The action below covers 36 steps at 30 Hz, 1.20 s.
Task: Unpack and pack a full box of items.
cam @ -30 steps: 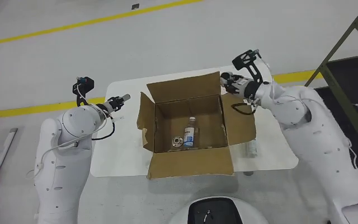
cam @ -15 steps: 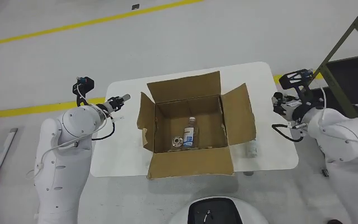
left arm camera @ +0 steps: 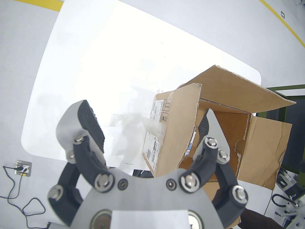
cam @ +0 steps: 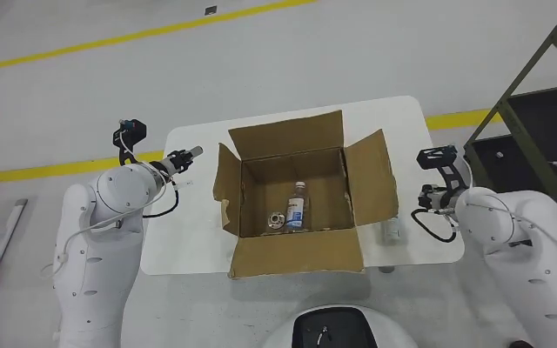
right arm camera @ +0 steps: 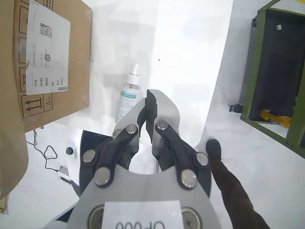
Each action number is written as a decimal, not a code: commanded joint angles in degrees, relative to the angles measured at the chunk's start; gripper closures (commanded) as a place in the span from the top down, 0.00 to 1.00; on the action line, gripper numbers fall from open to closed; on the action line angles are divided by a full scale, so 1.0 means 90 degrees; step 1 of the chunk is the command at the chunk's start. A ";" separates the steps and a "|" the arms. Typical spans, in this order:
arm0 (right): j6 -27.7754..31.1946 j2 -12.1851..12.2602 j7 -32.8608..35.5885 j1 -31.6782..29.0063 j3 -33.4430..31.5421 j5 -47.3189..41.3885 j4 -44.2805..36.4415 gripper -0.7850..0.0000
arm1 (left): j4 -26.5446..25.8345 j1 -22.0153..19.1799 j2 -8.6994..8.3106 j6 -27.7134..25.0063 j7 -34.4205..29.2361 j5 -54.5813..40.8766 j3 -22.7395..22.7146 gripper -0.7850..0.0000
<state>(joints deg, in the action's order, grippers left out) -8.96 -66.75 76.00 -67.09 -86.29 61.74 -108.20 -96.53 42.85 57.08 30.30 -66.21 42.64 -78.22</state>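
— Cardboard box [cam: 296,139] with its 4 flaps open, on the white table [cam: 191,235]: where is it from the left gripper [left arm camera: 147,115]?
— Ahead of the spread jaws, near but not touching; nothing sits between them. The left wrist view has the box's outer wall with 2 white shipping labels and small pictograms, print too small to read.
— And inside?
— The top view looks onto the box floor: 1 clear bottle [cam: 296,209] with a white cap and blue label, and 1 small round metallic item [cam: 276,219] just beside it.
— Further right?
— A spray bottle [right arm camera: 129,94] lies on the table beside the box's right flap, just ahead of the right gripper [right arm camera: 149,101], apart from it. Those jaws are clenched together on nothing.
— Anything legible?
— The right wrist view has the box's outer side wall: 1 white label with a square code, plus arrow and boot pictograms. The spray bottle's label is teal-printed, too fine to read. Beyond the jaws stands a green rack [right arm camera: 269,72] holding 1 yellow object [right arm camera: 274,117].
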 commanded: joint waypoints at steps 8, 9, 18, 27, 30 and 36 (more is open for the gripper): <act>-0.0227 -0.0044 -0.0050 -0.0131 0.0556 0.0224 0.0267 0.07 | 0.0000 0.0000 0.0000 0.0000 0.0000 0.0000 0.0000 1.00; -0.0296 -0.0059 -0.0023 -0.0110 0.0652 0.0191 0.0319 0.10 | 0.0000 0.0000 0.0000 0.0000 0.0000 0.0000 0.0000 1.00; -0.0857 -0.0150 0.0096 0.0262 0.1219 0.0454 0.0903 0.40 | 0.0000 0.0000 0.0000 0.0000 0.0000 0.0000 0.0000 1.00; -0.0909 -0.0236 -0.0023 0.0511 0.1613 0.0362 0.1489 0.45 | 0.0000 0.0000 0.0000 0.0000 0.0000 0.0000 0.0000 1.00; -0.0929 -0.0253 -0.0023 0.0573 0.1684 0.0392 0.1595 0.46 | 0.0000 0.0000 0.0000 0.0000 0.0000 0.0000 0.0000 1.00; -0.0929 -0.0288 -0.0064 0.0663 0.1828 0.0425 0.1829 0.46 | 0.0000 0.0000 0.0000 0.0000 0.0000 0.0000 0.0000 1.00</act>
<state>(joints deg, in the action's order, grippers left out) -17.34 -69.30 75.49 -61.22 -70.06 65.48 -92.11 -96.53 42.85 57.08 30.30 -66.21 42.64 -78.22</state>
